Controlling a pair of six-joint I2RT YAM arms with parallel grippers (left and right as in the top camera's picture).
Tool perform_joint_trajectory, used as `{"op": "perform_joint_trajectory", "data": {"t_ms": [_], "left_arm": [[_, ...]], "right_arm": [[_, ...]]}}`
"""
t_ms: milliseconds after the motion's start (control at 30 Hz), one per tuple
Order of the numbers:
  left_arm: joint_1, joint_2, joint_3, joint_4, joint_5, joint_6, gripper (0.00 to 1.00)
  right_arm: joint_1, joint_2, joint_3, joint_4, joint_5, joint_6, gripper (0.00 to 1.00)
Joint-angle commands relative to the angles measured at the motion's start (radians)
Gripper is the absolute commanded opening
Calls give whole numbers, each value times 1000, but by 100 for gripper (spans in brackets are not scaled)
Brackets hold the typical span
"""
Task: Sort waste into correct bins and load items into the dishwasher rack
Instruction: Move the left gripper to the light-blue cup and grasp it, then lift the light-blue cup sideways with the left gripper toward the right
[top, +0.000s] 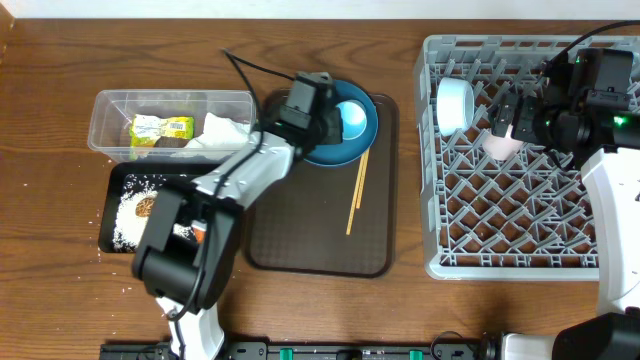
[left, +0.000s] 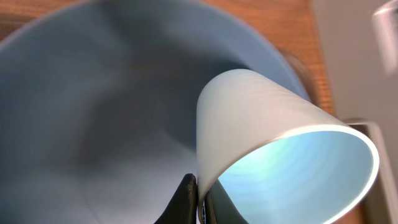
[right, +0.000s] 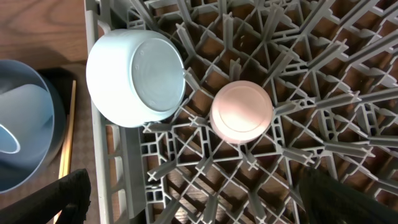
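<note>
— Looking down from overhead, where was the light blue cup (top: 352, 116)?
— Upper middle of the frame, on the blue plate (top: 342, 151); the plate lay at the top of the brown serving tray (top: 300, 240); the left gripper (top: 335, 118) was at the cup; the chopsticks (top: 358, 190) lay on the tray below the plate.
— And the bins?
— On the left; the clear tub (top: 105, 120) held the yellow-green wrapper (top: 160, 130) and the napkin (top: 225, 130); the black tray (top: 120, 175) below it held rice (top: 128, 215) and a brown lump (top: 147, 207).
— The right side?
— The rack (top: 500, 230) filled it; the white bowl (top: 455, 105) stood tilted on its side at the rack's upper left, the pink cup (top: 500, 146) near it; the right gripper (top: 512, 120) hung over them.
— The left wrist view?
— At bottom centre the fingers (left: 185, 200) were pressed together on the cup's wall at the rim; the cup lay tipped over the plate, mouth toward the lower right.
— The right wrist view?
— Jaws spread wide, one finger in each lower corner, holding nothing; the bowl showed its base at upper left; the pink cup stood upside down at centre among the pegs; the plate and light blue cup showed at the left edge.
</note>
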Motion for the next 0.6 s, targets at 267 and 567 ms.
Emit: {"op": "perform_joint_trajectory", "data": {"t_ms": [267, 567], "left_arm": [[287, -196, 3, -60, 764, 1, 6], [418, -196, 3, -26, 1256, 1, 7]], "right_arm": [[13, -3, 13, -23, -268, -143, 99], [14, -2, 11, 0, -851, -420, 99]]}}
